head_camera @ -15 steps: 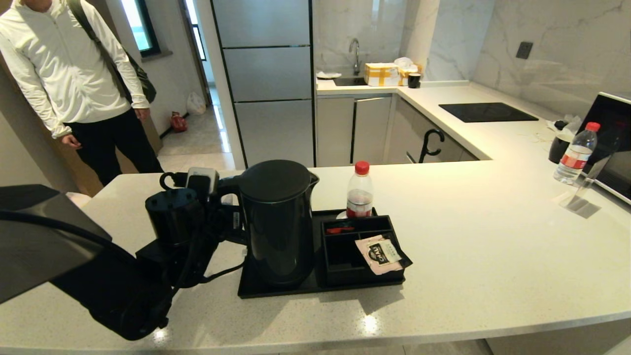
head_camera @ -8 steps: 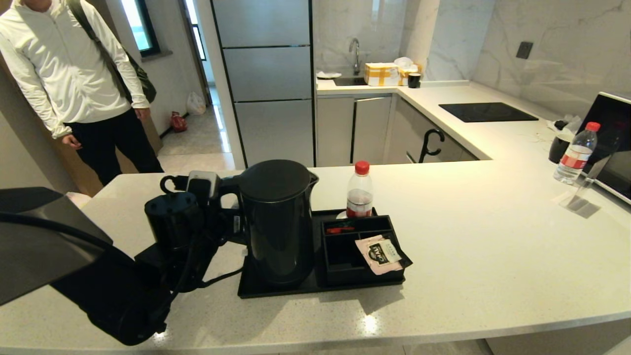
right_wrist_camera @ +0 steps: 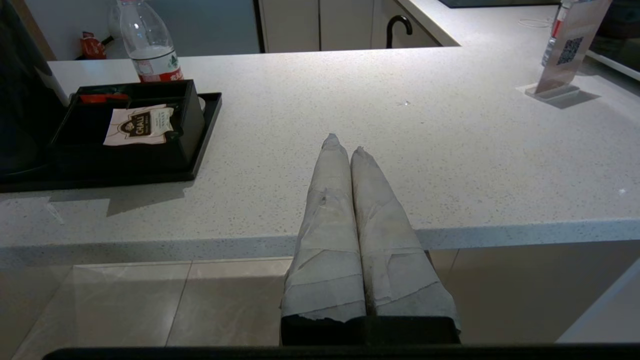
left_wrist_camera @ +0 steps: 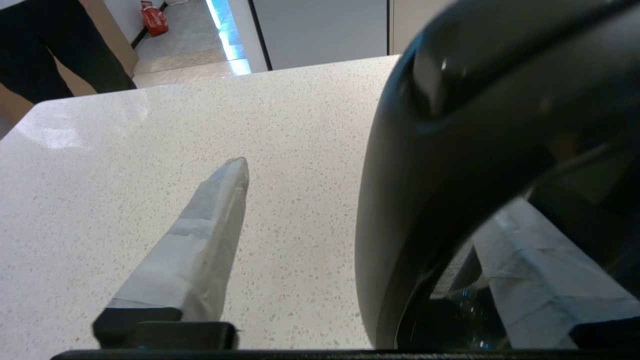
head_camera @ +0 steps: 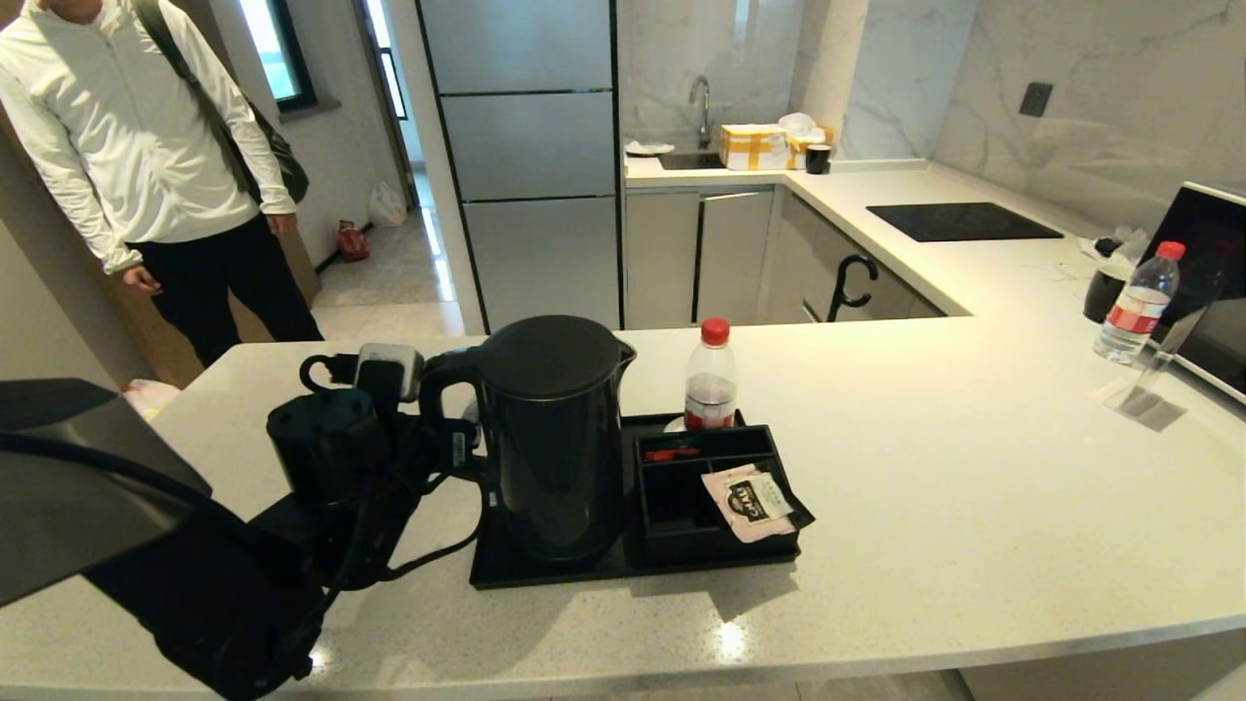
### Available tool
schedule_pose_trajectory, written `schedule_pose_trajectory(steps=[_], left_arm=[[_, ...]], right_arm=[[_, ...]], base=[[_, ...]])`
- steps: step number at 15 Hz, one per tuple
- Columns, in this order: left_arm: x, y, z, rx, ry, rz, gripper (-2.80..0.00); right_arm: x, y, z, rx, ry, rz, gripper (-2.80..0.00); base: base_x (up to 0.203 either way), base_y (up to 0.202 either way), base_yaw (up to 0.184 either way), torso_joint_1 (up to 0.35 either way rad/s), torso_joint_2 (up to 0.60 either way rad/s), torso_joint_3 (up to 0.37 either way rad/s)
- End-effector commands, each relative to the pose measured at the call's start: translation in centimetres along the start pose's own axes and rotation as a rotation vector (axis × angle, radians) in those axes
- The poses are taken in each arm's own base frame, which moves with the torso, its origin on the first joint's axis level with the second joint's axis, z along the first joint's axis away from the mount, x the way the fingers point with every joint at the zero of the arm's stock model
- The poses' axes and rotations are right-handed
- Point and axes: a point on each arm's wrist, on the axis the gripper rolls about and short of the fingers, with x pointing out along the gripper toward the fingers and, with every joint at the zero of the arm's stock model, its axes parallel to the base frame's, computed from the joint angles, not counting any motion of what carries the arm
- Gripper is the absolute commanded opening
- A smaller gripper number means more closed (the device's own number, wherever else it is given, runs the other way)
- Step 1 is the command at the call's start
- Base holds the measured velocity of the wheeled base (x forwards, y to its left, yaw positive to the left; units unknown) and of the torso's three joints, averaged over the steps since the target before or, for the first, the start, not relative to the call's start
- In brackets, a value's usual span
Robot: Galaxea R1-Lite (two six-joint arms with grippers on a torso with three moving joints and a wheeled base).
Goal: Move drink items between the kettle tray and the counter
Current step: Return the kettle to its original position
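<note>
The black kettle (head_camera: 550, 438) stands upright on the round base of the kettle tray (head_camera: 545, 576), its loop handle (head_camera: 433, 389) pointing left. My left gripper (head_camera: 443, 428) is open at that handle. In the left wrist view the handle (left_wrist_camera: 450, 150) runs between the two taped fingers (left_wrist_camera: 200, 240), with a clear gap on one side. A clear bottle with a red cap (head_camera: 711, 380) stands at the tray's far edge. My right gripper (right_wrist_camera: 345, 145) is shut and empty, hovering at the front edge of the counter (head_camera: 973, 467), well right of the tray (right_wrist_camera: 205, 130).
A pink tea sachet (head_camera: 754, 501) lies in the tray's compartments. At the far right stand a second bottle (head_camera: 1137, 304), a clear sign holder (head_camera: 1154, 375) and a black appliance (head_camera: 1212, 282). A black hob (head_camera: 959, 221) is set into the back counter. A person (head_camera: 146, 146) stands at the far left.
My left gripper has opened off the kettle handle and drawn back a little to the left. The kettle stays standing on the tray. The right arm has not moved.
</note>
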Motion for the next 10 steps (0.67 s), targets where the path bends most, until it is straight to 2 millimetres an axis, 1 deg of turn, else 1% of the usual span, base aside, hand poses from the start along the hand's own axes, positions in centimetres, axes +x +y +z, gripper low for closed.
schedule_pose_trajectory(steps=[1,10], left_arm=[[-0.22,0.09,-0.17,0.001,0.001,0.001,0.00],[-0.61,0.35,-0.34,-0.001,-0.010,-0.013,0.00]], right_arm=[[0.19,0.02,-0.86,0.000,0.031,0.001,-2.80],[0.19,0.02,-0.86,0.000,0.031,0.001,-2.80]], base=[[0.000,0.000,0.000,0.000,0.00,0.000],[0.000,0.000,0.000,0.000,0.00,0.000]])
